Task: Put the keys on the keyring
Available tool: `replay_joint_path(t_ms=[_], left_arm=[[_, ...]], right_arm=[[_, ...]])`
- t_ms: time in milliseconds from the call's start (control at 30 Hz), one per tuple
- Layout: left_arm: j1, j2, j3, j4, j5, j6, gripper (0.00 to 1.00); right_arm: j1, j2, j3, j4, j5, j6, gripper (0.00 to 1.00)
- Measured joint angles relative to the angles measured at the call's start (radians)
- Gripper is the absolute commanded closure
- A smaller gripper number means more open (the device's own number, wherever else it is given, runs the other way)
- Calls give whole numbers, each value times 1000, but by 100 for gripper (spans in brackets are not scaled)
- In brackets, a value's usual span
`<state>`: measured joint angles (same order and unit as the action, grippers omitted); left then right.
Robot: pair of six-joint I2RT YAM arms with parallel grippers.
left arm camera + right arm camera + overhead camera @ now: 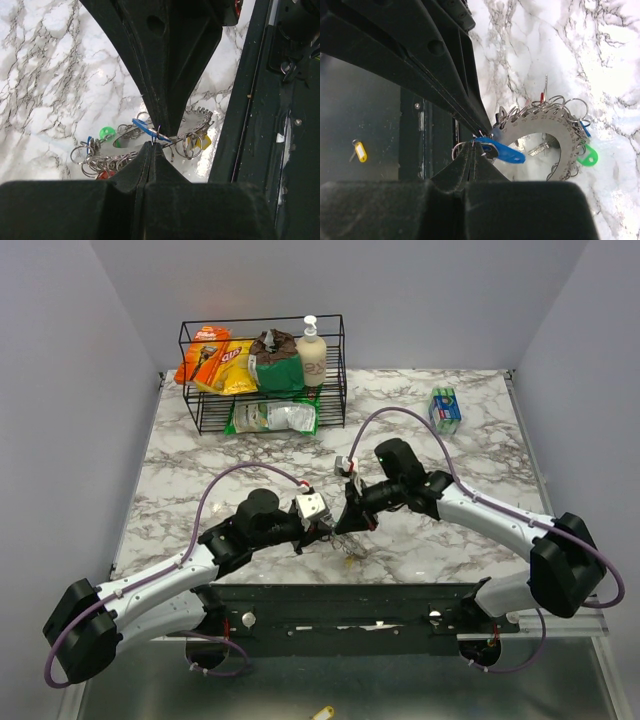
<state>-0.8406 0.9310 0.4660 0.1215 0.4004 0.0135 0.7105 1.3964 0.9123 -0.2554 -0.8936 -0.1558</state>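
Two arms, same build: left arm (160,590), right arm (490,515). White shells on the long links, with bulky black housings at the joints. A thin purple cable (212,495) loops along each. A pale grey boxy block (312,506) sits at the left wrist, probably the camera mount. A black rail (350,602) spans the bases and carries small silvery bolts (435,616). Fingers (170,65) are matte black and wedge-shaped, one with a round hole.

Left gripper (154,142) & right gripper (472,145) meet nose to nose over keys (506,151) and keyring (555,121) at near-centre of table (500,455), blocking approach there; wire rack (262,375) fills back-left, small box (445,408) back-right. Open marble betw. them & along both sides
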Motion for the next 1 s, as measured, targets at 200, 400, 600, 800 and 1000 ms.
replay_joint_path(t_ms=[200,400,600,800,1000], left_arm=[[-6,-4,4,-15,-10,14,100],[-14,-11,16,-20,-11,21,100],[-26,-11,21,-36,-20,26,100],[-40,-9,48,-80,-50,39,100],[-45,-9,62,-113,-71,52,100]], right_arm=[[4,25,7,-40,37,-8,100],[6,43,19,-58,80,-10,100],[10,22,19,-58,94,-17,99],[11,-23,19,-58,96,-22,100],[18,-31,19,-61,97,-29,100]])
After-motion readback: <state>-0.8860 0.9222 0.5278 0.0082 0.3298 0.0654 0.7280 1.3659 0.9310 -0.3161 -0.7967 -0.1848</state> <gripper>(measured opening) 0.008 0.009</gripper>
